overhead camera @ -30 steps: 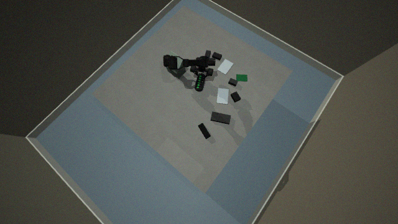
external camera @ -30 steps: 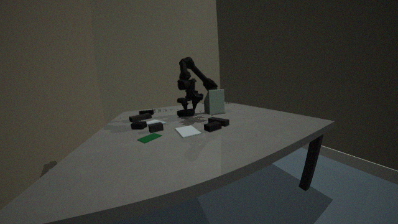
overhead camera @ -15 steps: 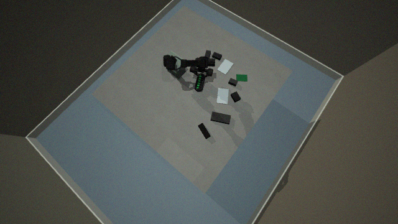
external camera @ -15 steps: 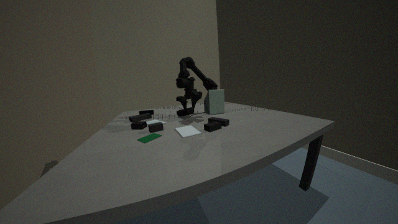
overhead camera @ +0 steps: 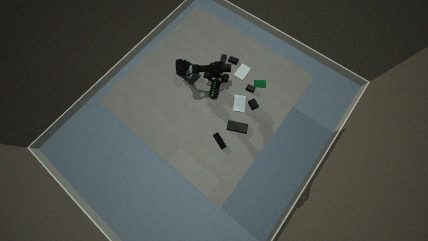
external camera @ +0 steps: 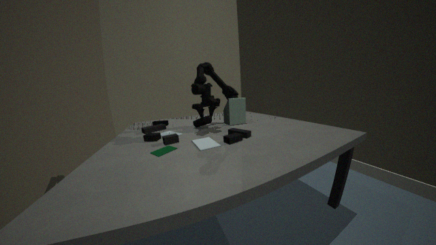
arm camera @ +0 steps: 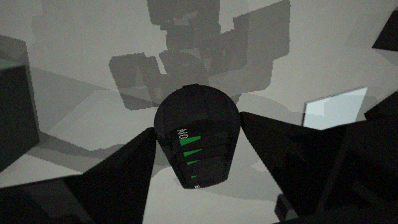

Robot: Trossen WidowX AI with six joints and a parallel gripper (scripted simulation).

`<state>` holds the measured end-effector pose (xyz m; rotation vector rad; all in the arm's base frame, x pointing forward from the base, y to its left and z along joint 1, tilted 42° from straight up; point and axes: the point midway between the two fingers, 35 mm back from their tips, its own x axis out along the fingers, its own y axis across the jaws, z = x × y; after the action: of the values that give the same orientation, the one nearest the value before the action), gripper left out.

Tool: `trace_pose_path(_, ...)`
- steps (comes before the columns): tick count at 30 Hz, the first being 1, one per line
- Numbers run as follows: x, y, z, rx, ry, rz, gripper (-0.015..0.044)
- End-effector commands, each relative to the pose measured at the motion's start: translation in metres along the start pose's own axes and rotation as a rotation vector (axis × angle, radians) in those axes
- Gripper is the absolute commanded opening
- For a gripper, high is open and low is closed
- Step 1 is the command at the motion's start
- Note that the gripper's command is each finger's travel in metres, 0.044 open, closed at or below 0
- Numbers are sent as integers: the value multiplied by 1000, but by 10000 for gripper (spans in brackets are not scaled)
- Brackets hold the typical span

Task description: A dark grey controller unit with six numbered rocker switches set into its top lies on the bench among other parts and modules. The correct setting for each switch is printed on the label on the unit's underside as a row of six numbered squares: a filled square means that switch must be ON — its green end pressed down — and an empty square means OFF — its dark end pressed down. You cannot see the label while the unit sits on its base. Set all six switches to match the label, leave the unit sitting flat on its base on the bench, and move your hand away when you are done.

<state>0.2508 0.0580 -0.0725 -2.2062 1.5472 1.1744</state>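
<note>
The dark grey controller unit (overhead camera: 211, 89) (external camera: 202, 121) (arm camera: 197, 148) is long with rounded ends. Green rocker ends show along its top. In the wrist view it sits between my two fingers, and its shadow falls on the bench below, so it hangs just above the surface, tilted. My gripper (overhead camera: 215, 81) (external camera: 204, 116) (arm camera: 197, 124) is shut on the unit's sides, near one end. The label on the underside is hidden in all views.
A pale green block (external camera: 236, 111) stands by the arm's base. Two white plates (overhead camera: 242, 71) (overhead camera: 239, 102), a green card (overhead camera: 259, 84) (external camera: 163, 150) and several dark modules (overhead camera: 237, 126) (overhead camera: 219, 140) (external camera: 236, 135) lie around on the bench.
</note>
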Motion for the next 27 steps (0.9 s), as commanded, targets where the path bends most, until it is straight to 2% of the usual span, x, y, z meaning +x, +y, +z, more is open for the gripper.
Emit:
trace_pose_path(1,-5,-1,-5,2,-8,-7,336)
trace_pose_path(27,-18,-1,-22,2,-59,-7,336)
